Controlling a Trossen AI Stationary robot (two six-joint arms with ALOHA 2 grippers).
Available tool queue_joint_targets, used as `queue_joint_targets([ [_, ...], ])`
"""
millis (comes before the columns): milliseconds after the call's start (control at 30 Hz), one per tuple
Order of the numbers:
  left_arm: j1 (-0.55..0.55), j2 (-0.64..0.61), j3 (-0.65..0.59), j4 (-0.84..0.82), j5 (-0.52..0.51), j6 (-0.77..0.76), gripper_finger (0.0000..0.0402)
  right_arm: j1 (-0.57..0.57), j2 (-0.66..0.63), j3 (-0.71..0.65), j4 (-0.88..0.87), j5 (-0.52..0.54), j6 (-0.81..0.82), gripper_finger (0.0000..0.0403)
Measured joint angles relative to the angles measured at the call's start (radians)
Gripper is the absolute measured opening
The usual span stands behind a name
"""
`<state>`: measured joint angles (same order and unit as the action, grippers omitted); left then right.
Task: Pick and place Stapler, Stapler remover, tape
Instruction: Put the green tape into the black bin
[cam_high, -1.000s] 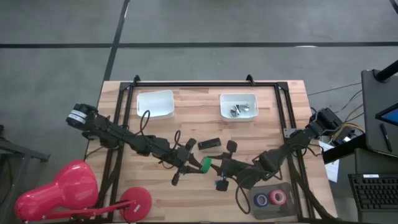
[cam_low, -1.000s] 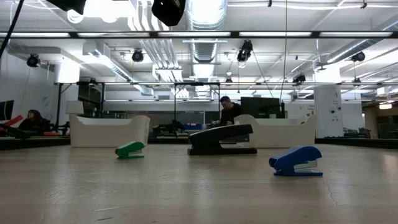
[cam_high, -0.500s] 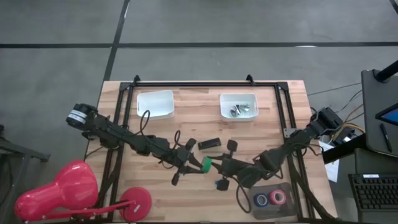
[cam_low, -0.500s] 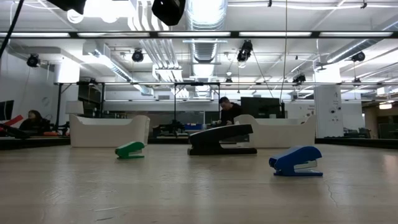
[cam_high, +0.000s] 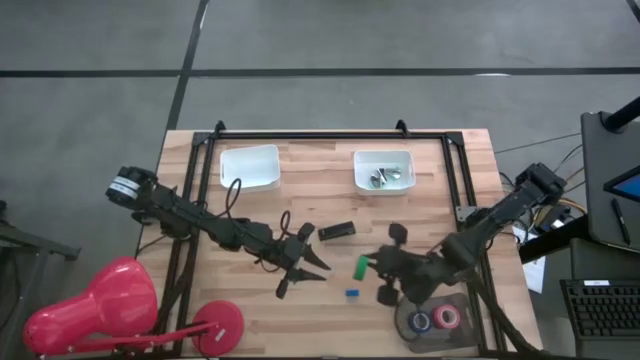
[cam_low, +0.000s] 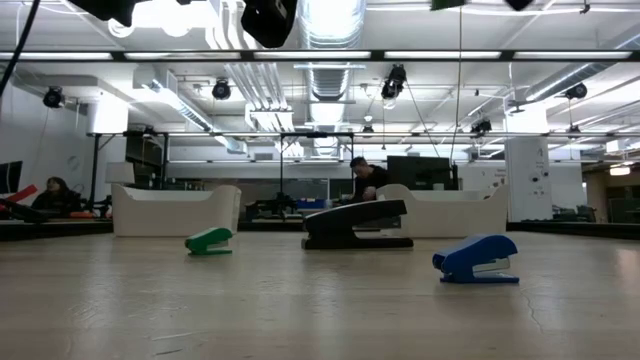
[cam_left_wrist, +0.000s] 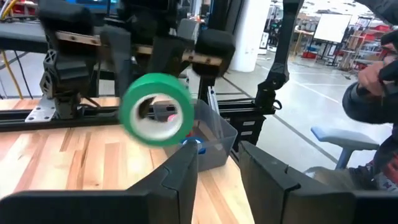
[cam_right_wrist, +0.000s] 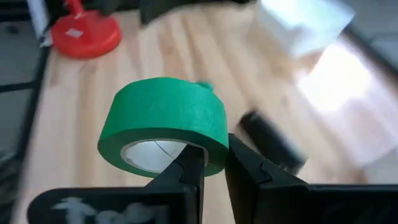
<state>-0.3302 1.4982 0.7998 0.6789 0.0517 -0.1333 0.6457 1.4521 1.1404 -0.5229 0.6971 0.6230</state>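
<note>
A green tape roll (cam_right_wrist: 165, 121) hangs above the table's middle, with my right gripper (cam_right_wrist: 211, 158) shut on it; the high view shows that tape roll (cam_high: 361, 265) edge-on. Just to its left my left gripper (cam_high: 315, 262) stands level and open (cam_left_wrist: 217, 165), facing the roll (cam_left_wrist: 155, 111) without touching it. The black stapler (cam_high: 336, 231) lies flat on the wood beyond them. A small blue piece (cam_high: 352, 294) and a small green piece (cam_low: 210, 241) rest on the table. Which thing is the stapler remover, I cannot tell. My right gripper pinches the roll's wall (cam_right_wrist: 211, 146) at the side nearest the wrist, one finger (cam_right_wrist: 189, 171) in the hole and the other (cam_right_wrist: 249, 171) outside. The fingers slant down from the table's right. The roll is lifted clear and tilted.
A clear bin (cam_high: 437, 318) at the near right holds blue and red tape rolls. Two white bins (cam_high: 249, 165) (cam_high: 384, 170) stand at the far side, the right one with small metal things. A red round-based stand (cam_high: 215, 325) sits at the near left.
My left gripper has opened and let go of the green roll. My right gripper has carried the roll toward the table's right edge, turning its wrist, so the roll now hangs clear of the left fingers.
</note>
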Motion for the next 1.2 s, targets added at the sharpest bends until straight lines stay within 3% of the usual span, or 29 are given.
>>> queue_joint_targets([
  [233,0.0,0.0,0.0,0.002,-0.012,0.001,0.0119,0.086,-0.041,0.0,-0.183,-0.264,0.325,0.0036],
  [600,0.001,0.0,-0.001,0.001,-0.019,0.0,0.0117,0.159,-0.003,0.0,-0.323,-0.738,0.664,0.0038],
  [833,0.001,0.0,-0.002,0.001,-0.019,-0.001,0.0115,0.194,0.038,0.0,-0.342,-0.871,0.81,0.0038],
  [1200,0.001,0.0,-0.002,0.001,-0.019,-0.006,0.0115,0.187,0.159,-0.011,-0.337,-0.956,0.793,0.0038],
])
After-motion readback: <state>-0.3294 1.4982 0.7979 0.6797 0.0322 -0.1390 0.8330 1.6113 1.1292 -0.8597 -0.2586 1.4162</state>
